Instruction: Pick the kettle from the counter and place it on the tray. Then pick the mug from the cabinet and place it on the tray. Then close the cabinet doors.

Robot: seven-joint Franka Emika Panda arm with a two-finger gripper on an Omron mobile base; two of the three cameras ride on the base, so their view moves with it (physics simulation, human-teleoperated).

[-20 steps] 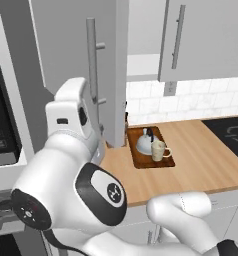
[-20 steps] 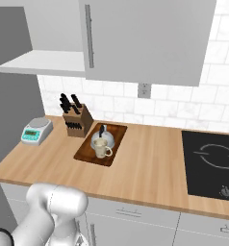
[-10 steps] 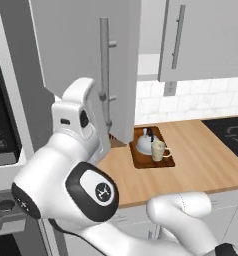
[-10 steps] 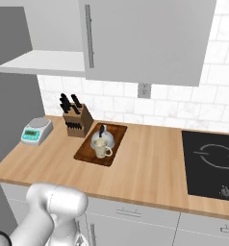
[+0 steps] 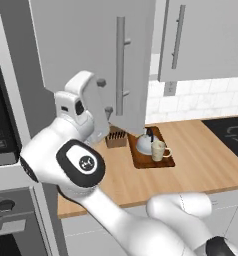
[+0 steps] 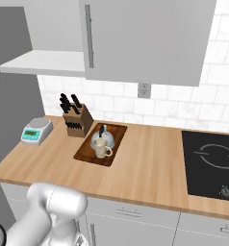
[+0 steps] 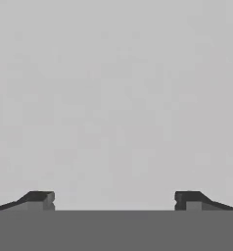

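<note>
Wooden tabletop [image 6: 150,163] carries the tray [image 6: 85,154], on which the kettle [image 6: 103,139] and the mug [image 6: 101,150] are already set together. One cabinet door [image 5: 81,60] is half swung, and the pincer [image 7: 113,200], fingers wide apart and empty, is faced flat against it, probably for pushing.

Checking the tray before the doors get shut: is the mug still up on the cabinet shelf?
No, the mug stands on the tray beside the kettle, down on the counter.
</note>
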